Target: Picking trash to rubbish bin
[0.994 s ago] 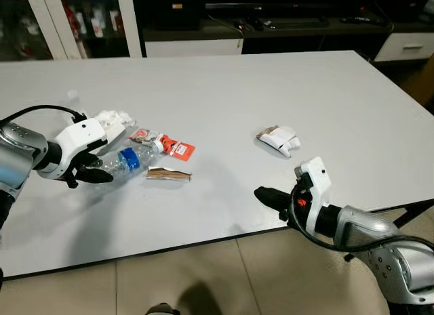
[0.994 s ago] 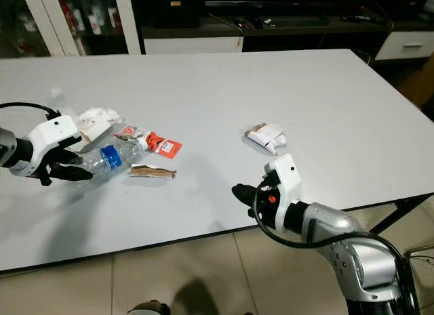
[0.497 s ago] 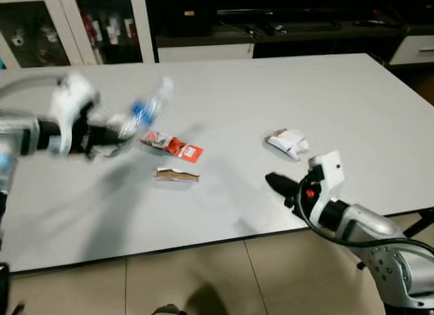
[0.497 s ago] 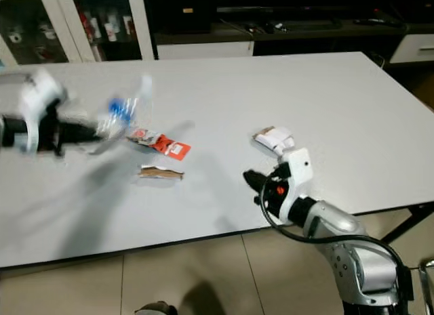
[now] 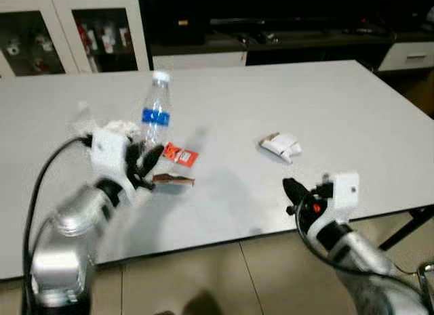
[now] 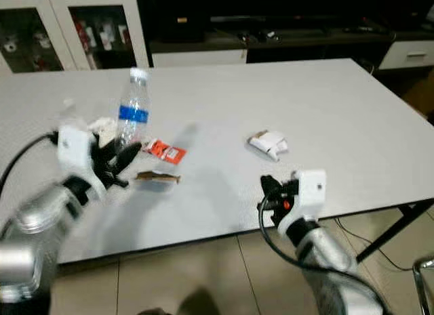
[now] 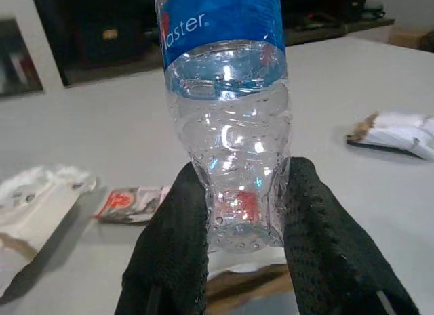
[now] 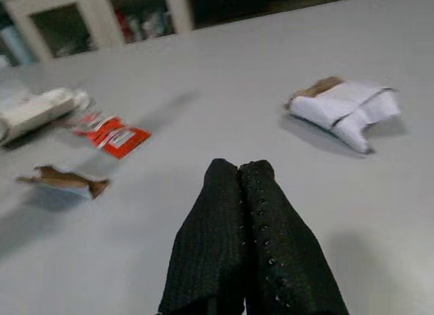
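Bottle held upright in my left gripper, left of frame

I see the left gripper [image 5: 146, 167] clamped on the base of the plastic bottle [image 5: 156, 115] above the white table [image 5: 271, 98]; right gripper [image 5: 290, 191], lower right, has fingers pressed together, holding nothing

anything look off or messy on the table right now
Yes: litter is strewn over the white table: a red wrapper, a torn brown wrapper, crumpled white paper and a folded white packet. The left hand holds a dented clear bottle upright by its base. The right hand is shut, empty.
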You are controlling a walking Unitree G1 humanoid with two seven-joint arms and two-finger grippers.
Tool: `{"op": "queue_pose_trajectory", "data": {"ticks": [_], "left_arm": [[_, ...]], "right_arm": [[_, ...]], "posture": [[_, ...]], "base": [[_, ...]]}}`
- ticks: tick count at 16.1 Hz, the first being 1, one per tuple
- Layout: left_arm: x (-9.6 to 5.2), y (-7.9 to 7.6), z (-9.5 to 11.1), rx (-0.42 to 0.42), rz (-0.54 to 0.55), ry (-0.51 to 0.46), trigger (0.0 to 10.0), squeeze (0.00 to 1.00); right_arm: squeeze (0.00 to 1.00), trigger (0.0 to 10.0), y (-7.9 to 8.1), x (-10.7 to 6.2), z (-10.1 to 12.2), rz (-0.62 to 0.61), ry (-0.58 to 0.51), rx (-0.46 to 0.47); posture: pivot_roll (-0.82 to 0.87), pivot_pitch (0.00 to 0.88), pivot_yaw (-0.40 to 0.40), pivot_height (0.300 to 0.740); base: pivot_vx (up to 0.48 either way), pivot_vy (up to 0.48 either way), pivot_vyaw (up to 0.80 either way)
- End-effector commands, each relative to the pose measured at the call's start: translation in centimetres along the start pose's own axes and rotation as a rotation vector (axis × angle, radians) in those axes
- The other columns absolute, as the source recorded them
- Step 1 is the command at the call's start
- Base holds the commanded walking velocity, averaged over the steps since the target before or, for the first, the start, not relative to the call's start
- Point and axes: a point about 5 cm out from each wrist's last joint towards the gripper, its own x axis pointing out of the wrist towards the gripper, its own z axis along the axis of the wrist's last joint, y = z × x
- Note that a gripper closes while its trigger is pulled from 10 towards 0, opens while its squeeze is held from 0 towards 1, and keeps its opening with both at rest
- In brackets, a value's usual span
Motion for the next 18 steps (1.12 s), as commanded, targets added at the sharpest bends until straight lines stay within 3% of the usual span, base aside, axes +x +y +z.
{"op": "queue_pose_trajectory", "data": {"ticks": [1,7,18], "left_arm": [[-0.1,-0.7,0.2,0.033,0.013,-0.035,10.0,0.00],[-1.3,-2.8,-2.9,0.070,0.011,0.038,10.0,0.00],[-1.2,-3.4,-3.1,0.105,-0.003,0.048,10.0,0.00]], "right_arm": [[0.00,10.0,0.3,0.0,0.3,-0.014,-0.032,-0.028],[0.00,10.0,0.5,0.3,-0.4,-0.049,-0.056,-0.057],[0.00,10.0,-0.3,0.6,-2.6,-0.129,0.003,-0.032]], "posture": [[-0.01,0.000,-0.018,0.740],[-0.01,0.000,-0.027,0.740],[0.00,0.000,-0.019,0.740]], "base": [[0.000,0.000,0.00],[0.000,0.000,0.00],[-0.370,0.000,0.00]]}}
